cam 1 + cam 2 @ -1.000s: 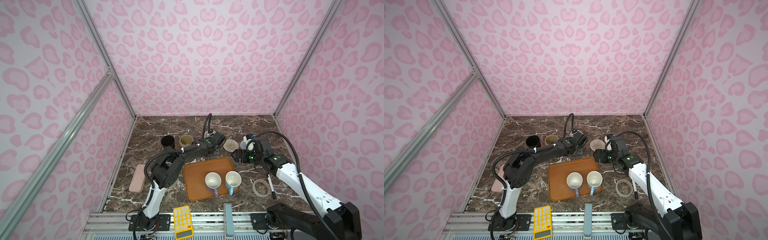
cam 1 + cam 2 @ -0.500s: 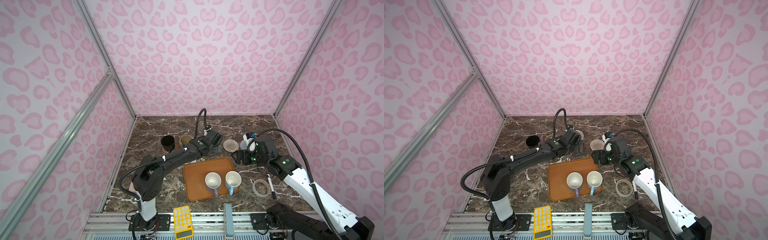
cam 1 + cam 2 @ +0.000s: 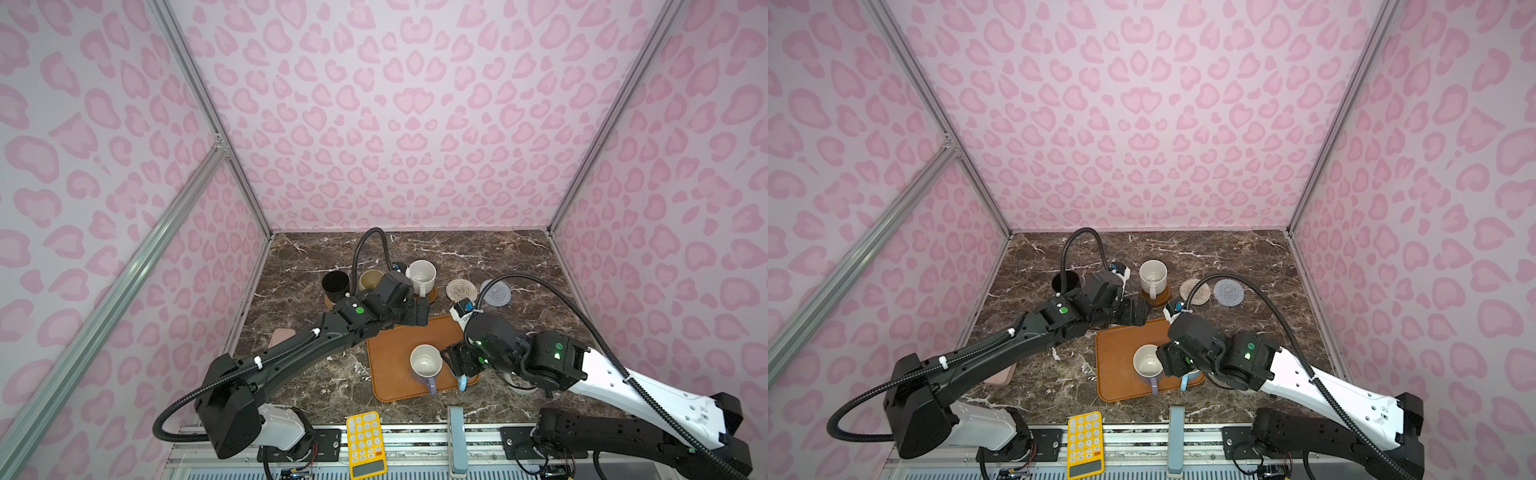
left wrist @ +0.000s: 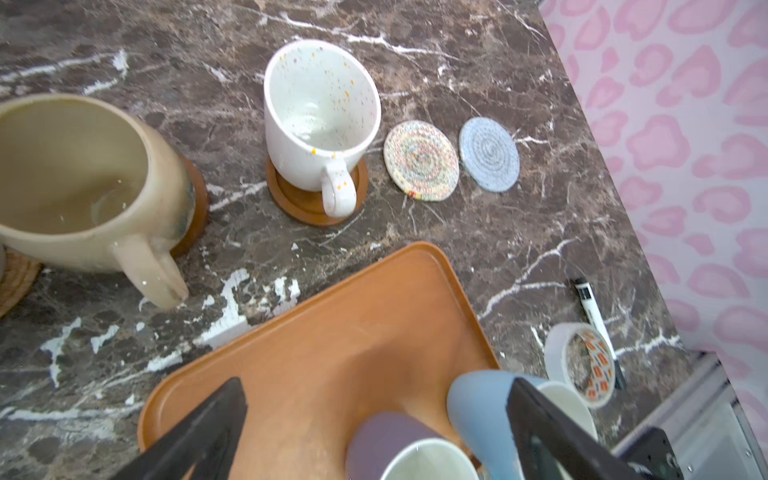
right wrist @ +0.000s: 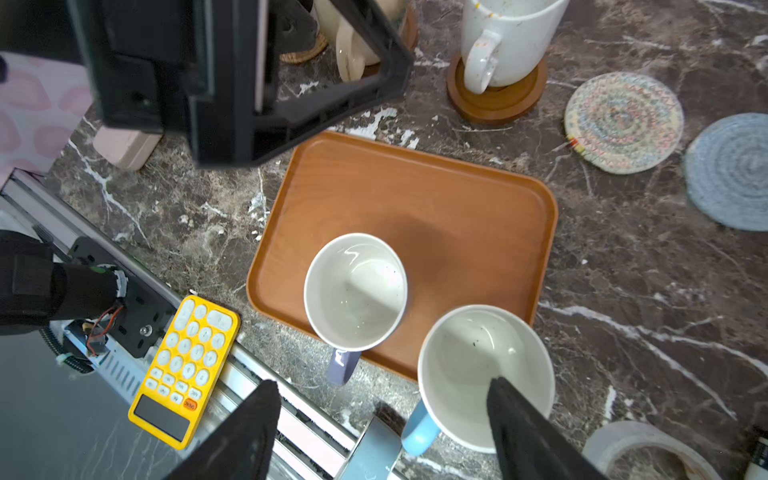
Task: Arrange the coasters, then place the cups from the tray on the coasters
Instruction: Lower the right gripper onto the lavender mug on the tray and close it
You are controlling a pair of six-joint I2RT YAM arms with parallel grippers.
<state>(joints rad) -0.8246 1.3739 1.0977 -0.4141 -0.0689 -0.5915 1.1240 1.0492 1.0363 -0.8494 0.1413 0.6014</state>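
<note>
Orange-brown and low-rimmed, the tray [image 3: 390, 357] lay near the front of the marble table [image 3: 478, 253], its long side running roughly across and skewed a little. On it stood the lavender mug [image 3: 424, 365], upright, handle pointing at the front rail. The light blue mug [image 5: 478, 365] sat at the tray's near right corner, handle the same way. The right gripper [image 5: 383, 384] hung over that mug, jaws partly apart, both fingers well above the rim, gripping nothing. A second before it had been back by the cream coaster [image 3: 461, 289] and grey-blue coaster [image 3: 497, 293], which lay side by side. The left gripper [image 3: 417, 312], then at the speckled mug [image 3: 422, 275], had let go and drawn back to the tray's far edge, jaws wide and empty. That mug stood on a brown coaster [image 4: 291, 203], handle toward the tray.
</note>
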